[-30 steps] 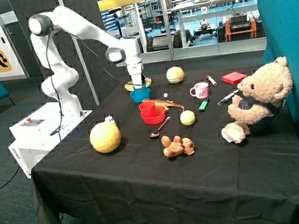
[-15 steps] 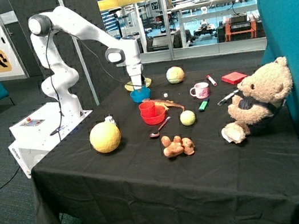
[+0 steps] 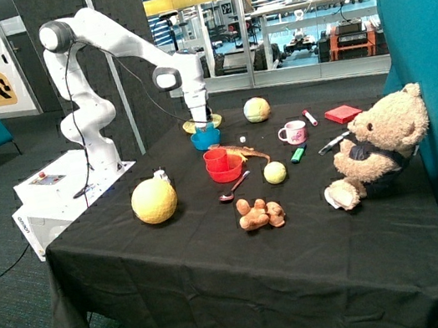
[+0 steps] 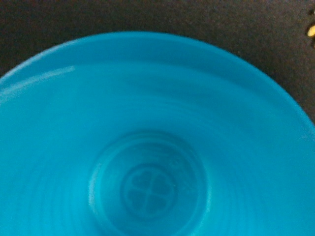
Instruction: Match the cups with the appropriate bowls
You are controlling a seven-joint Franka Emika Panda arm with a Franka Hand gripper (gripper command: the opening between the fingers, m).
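The red cup (image 3: 216, 159) stands inside the red bowl (image 3: 227, 171) near the middle of the table. Behind it sits the blue bowl (image 3: 205, 140), and my gripper (image 3: 202, 123) hangs straight down right over it, its tip at the bowl's rim. The wrist view is filled with blue plastic (image 4: 147, 128): a wide round rim sloping down to a small round bottom (image 4: 146, 189) with a clover mark. I cannot separate a blue cup from the blue bowl in either view.
A flat yellow bowl (image 3: 192, 124) lies just behind the blue bowl. Around the red bowl lie a toy lizard (image 3: 244, 153), a spoon (image 3: 234, 188) and a yellow-green ball (image 3: 275, 173). A pink mug (image 3: 292, 132), a large yellow ball (image 3: 154, 201) and a teddy bear (image 3: 377, 144) stand farther off.
The arm has shifted slightly up and toward the robot's base while staying over the blue bowl. Nothing else on the table has moved.
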